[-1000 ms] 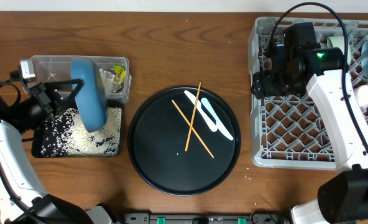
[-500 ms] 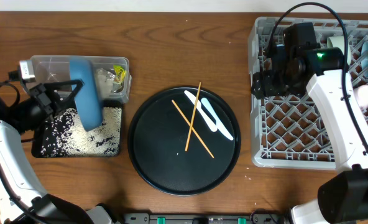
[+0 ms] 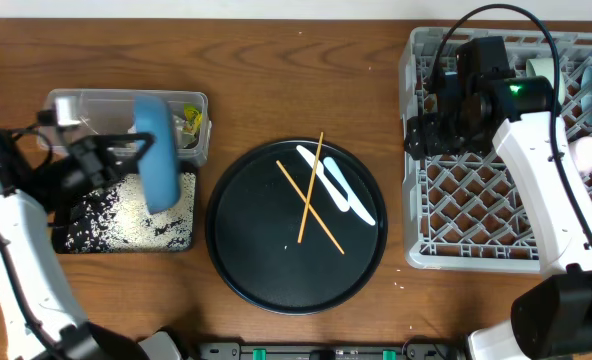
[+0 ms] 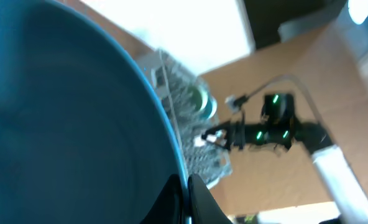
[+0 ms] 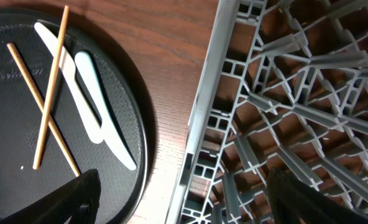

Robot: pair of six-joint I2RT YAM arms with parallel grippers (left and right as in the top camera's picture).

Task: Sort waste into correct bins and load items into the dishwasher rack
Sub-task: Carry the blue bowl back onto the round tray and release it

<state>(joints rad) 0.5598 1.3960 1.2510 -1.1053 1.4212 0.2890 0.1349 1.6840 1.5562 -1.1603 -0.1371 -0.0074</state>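
Leftmost, we are pinching the rim of the bowl (image 3: 159, 150) with our left gripper (image 3: 136, 152), its jaws pressed together on the blue wall. We are holding the bowl on edge, so that from overhead it is showing as a narrow blue band. It is hanging above the line where the tub (image 3: 86, 104) is meeting the black tray (image 3: 68, 240). In the left wrist view the bowl (image 4: 66, 118) is filling most of the picture, blurred, with the fingertips (image 4: 199, 202) closing at its rim.

Rice (image 3: 136, 218) is lying spread over the black tray, thickest toward its right side. The wrapper (image 3: 190, 120) is sitting in the right end of the tub.

At centre, the round tray (image 3: 238, 255) is resting on the table (image 3: 276, 80). It is carrying the chopsticks (image 3: 312, 195), crossed over one another, and two plastic knives, one of which is lying under the upper stick. The right wrist view is showing the same chopsticks (image 5: 47, 99) and knives (image 5: 100, 118).

At right, the rack (image 3: 421, 250) is standing beside the round tray without touching it. We are hovering our right gripper (image 3: 416, 135) over the left wall of the rack, fingers spread wide and gripping nothing. In the right wrist view both dark fingers (image 5: 78, 199) are framing that wall (image 5: 202, 137).
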